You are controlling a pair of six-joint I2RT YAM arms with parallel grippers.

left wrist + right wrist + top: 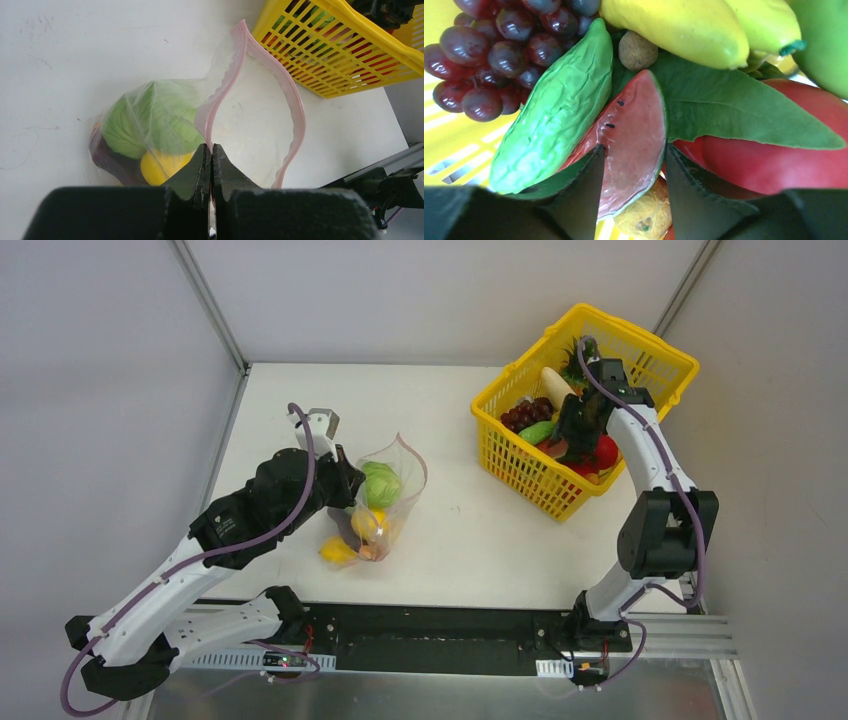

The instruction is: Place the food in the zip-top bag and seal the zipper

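Two grippers. Left gripper: jaws pressed together, pinching the pink zipper of the zip-top bag, which lies open-mouthed on the white surface holding a cabbage and a yellow fruit. Right gripper: jaws flank a watermelon slice in the yellow basket; firmness of grip cannot be told.

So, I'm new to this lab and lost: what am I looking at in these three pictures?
Two robot arms are bolted to a table. One picture looks down from above; the other two come from wrist cameras. On the table lie a clear zip-top bag, holding a green cabbage and a yellow fruit, and a yellow basket of toy food. The left end effector pinches the bag's pink zipper. The right end effector, inside the basket, straddles a watermelon slice; whether it grips is unclear.
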